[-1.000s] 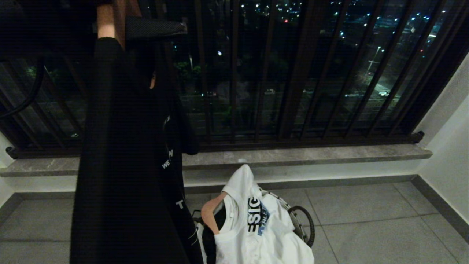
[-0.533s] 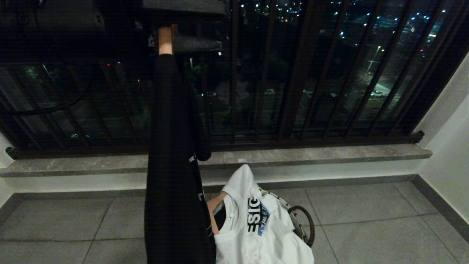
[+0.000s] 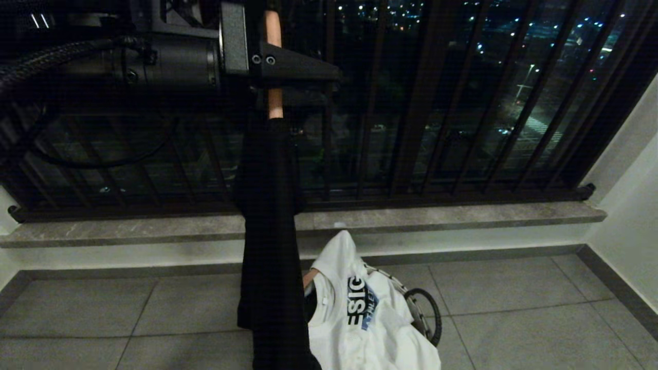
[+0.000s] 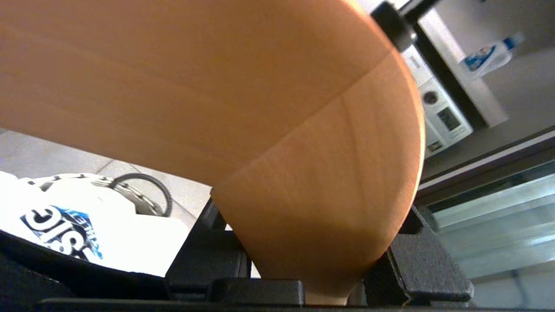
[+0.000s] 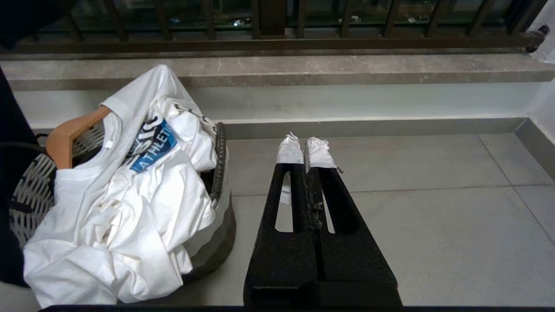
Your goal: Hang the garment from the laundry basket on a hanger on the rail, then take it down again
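dark balcony bars behind; left hand (image 3: pixel 288 72) pinching wooden hanger (image 3: pixel 274 61), right hand (image 5: pixel 305 152) pressed together.

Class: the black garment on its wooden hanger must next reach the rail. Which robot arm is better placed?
Left. The left gripper already grips the wooden hanger with the black garment; the right gripper sits shut, low above the floor.

The white shirt (image 5: pixel 130 203) in the basket (image 5: pixel 217 173) has big black letters "ESIG"; under them a blue patch says "ATHLETIC"; the last letters are partly hidden.
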### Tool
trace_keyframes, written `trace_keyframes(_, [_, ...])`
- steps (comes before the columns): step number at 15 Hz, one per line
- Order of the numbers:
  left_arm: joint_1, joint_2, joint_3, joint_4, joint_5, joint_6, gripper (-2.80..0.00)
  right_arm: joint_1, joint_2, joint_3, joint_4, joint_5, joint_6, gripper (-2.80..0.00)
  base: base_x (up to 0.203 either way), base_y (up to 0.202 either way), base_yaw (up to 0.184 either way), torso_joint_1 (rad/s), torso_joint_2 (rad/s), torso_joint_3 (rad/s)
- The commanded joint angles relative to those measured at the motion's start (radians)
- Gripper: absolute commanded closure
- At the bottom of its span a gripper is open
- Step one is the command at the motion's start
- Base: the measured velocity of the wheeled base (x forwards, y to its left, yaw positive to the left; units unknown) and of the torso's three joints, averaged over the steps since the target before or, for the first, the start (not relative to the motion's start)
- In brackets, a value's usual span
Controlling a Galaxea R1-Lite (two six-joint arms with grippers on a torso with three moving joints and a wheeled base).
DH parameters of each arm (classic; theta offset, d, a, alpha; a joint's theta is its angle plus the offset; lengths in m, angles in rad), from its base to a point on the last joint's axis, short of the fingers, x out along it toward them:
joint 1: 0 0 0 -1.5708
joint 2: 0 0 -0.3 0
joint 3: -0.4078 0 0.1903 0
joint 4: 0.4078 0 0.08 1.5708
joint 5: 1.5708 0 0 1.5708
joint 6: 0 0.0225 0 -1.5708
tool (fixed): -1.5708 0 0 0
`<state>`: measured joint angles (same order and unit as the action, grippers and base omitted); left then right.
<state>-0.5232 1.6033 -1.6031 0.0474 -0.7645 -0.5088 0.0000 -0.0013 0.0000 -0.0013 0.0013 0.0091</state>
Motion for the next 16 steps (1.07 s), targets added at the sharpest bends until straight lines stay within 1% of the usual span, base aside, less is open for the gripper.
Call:
trace_keyframes(1, [0.000, 0.048, -0.018, 0.000, -0.004, 0.008, 0.00, 0.000, 0.001, 0.000, 0.000, 0.000, 0.000, 0.00, 0.000, 0.000, 0.000, 0.000, 0.00, 0.000])
trace_keyframes(5, [-0.014, 0.136, -0.125, 0.020, -0.004, 0.028, 0.00, 0.000, 0.001, 0.000, 0.000, 0.000, 0.000, 0.00, 0.000, 0.000, 0.000, 0.000, 0.00, 0.000])
trace_keyframes(6, [-0.024, 0.151, -0.162, 0.055, -0.004, 0.035, 0.00, 0.000, 0.001, 0.000, 0.000, 0.000, 0.000, 0.00, 0.000, 0.000, 0.000, 0.000, 0.00, 0.000])
trace_keyframes(7, [-0.038, 0.172, -0.215, 0.120, -0.004, 0.051, 0.00, 0.000, 0.001, 0.000, 0.000, 0.000, 0.000, 0.00, 0.000, 0.000, 0.000, 0.000, 0.00, 0.000])
trace_keyframes(8, [-0.057, 0.200, -0.268, 0.205, -0.001, 0.080, 0.00, 0.000, 0.001, 0.000, 0.000, 0.000, 0.000, 0.00, 0.000, 0.000, 0.000, 0.000, 0.00, 0.000])
trace_keyframes(9, [-0.078, 0.224, -0.294, 0.253, 0.015, 0.114, 0.00, 0.000, 0.001, 0.000, 0.000, 0.000, 0.000, 0.00, 0.000, 0.000, 0.000, 0.000, 0.00, 0.000])
trace_keyframes(10, [-0.101, 0.243, -0.309, 0.269, 0.052, 0.142, 0.00, 0.000, 0.001, 0.000, 0.000, 0.000, 0.000, 0.00, 0.000, 0.000, 0.000, 0.000, 0.00, 0.000])
trace_keyframes(11, [-0.121, 0.264, -0.320, 0.272, 0.068, 0.147, 0.00, 0.000, 0.001, 0.000, 0.000, 0.000, 0.000, 0.00, 0.000, 0.000, 0.000, 0.000, 0.00, 0.000])
trace_keyframes(12, [-0.136, 0.282, -0.331, 0.272, 0.073, 0.151, 0.00, 0.000, 0.001, 0.000, 0.000, 0.000, 0.000, 0.00, 0.000, 0.000, 0.000, 0.000, 0.00, 0.000])
trace_keyframes(13, [-0.146, 0.298, -0.334, 0.270, 0.074, 0.169, 0.00, 0.000, 0.001, 0.000, 0.000, 0.000, 0.000, 0.00, 0.000, 0.000, 0.000, 0.000, 0.00, 0.000])
trace_keyframes(14, [-0.149, 0.316, -0.333, 0.271, 0.078, 0.202, 0.00, 0.000, 0.001, 0.000, 0.000, 0.000, 0.000, 0.00, 0.000, 0.000, 0.000, 0.000, 0.00, 0.000])
trace_keyframes(16, [-0.162, 0.345, -0.333, 0.271, 0.108, 0.216, 0.00, 0.000, 0.001, 0.000, 0.000, 0.000, 0.000, 0.00, 0.000, 0.000, 0.000, 0.000, 0.00, 0.000])
